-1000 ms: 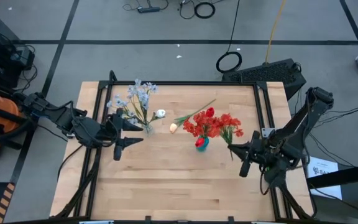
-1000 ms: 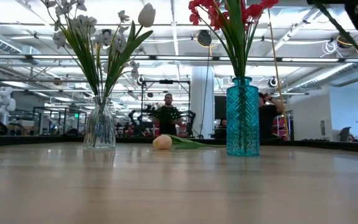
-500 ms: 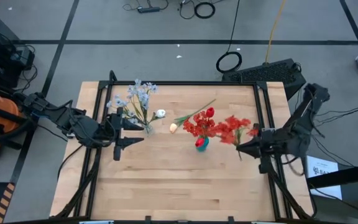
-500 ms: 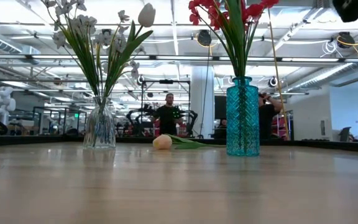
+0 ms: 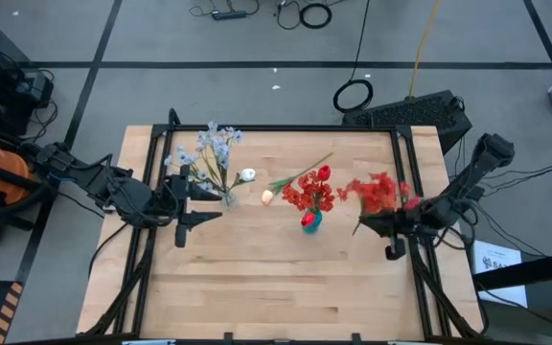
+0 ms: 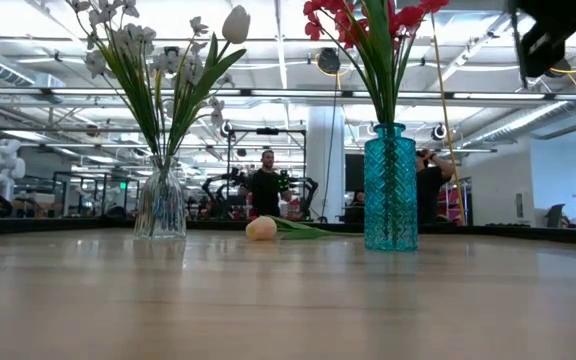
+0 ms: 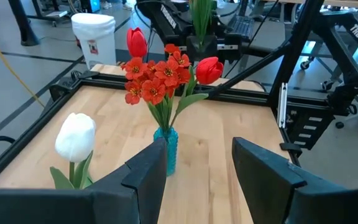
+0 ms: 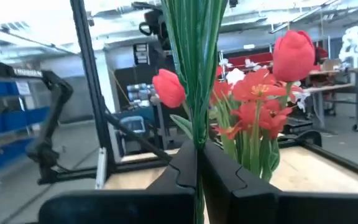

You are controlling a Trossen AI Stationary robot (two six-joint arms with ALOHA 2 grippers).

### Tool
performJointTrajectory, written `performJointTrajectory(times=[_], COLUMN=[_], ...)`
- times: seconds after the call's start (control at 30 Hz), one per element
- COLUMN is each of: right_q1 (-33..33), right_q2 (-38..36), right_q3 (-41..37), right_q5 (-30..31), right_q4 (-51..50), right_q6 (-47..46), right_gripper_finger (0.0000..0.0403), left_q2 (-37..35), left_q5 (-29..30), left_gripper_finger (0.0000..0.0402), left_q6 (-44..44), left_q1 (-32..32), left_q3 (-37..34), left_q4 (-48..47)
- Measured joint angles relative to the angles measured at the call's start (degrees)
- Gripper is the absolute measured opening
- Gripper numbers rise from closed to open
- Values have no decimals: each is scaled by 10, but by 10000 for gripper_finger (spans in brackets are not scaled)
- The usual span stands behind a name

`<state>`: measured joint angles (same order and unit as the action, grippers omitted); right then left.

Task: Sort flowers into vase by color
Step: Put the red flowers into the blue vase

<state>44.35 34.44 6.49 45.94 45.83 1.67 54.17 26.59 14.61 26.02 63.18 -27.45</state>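
My right gripper (image 5: 377,223) (image 8: 197,158) hangs over the table's right side and is shut on a bunch of red flowers (image 5: 379,192) with green stems. The teal vase (image 5: 310,221) (image 6: 390,190) left of it holds more red flowers (image 5: 312,190). A clear vase (image 5: 228,198) (image 6: 161,205) holds pale blue-white sprays (image 5: 204,153) and a white bud (image 5: 247,174) (image 7: 75,135). A cream bud (image 5: 267,195) (image 6: 261,228) lies on its side on the table between the vases. My left gripper (image 5: 197,202) (image 7: 197,177) waits open beside the clear vase. My right gripper pinches the bundle of green stems (image 8: 196,118) between its two fingers (image 8: 219,177), below the flower heads. The fingers come level from the table's right side and lie across the stems. The bunch is lifted clear of the table, with a short stem end (image 5: 359,228) sticking out below the hold.
Black rails (image 5: 405,163) run along the table's left and right sides. Bare wood (image 5: 276,278) stretches across the table's near half. In the low view, people stand in the room beyond the far edge.
My right gripper has turned at the wrist and shifted toward the table's right edge, staying shut. The red bunch has swung with it, away from the teal vase, and its heads now stand farther right. My left arm has kept still.
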Motion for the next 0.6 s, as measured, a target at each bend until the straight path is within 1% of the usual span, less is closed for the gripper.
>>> performJointTrajectory(times=[0.1,0.3,0.4,0.53,0.6], right_q1=[-28,-100,-130,-168,-186], right_q2=[27,96,130,167,184], right_q3=[9,37,47,49,49], right_q5=[-32,-102,-111,-175,-195], right_q4=[5,53,70,136,165], right_q6=[16,41,42,50,52], right_gripper_finger=[0,0,0,0,0], left_q2=[0,0,0,0,0], left_q5=[0,7,7,7,7], left_gripper_finger=[187,187,187,187,187], left_q6=[0,-5,-5,-5,-5], left_q1=[0,0,0,0,0], left_q3=[0,0,0,0,0], left_q4=[-1,-1,-3,-3,-3])
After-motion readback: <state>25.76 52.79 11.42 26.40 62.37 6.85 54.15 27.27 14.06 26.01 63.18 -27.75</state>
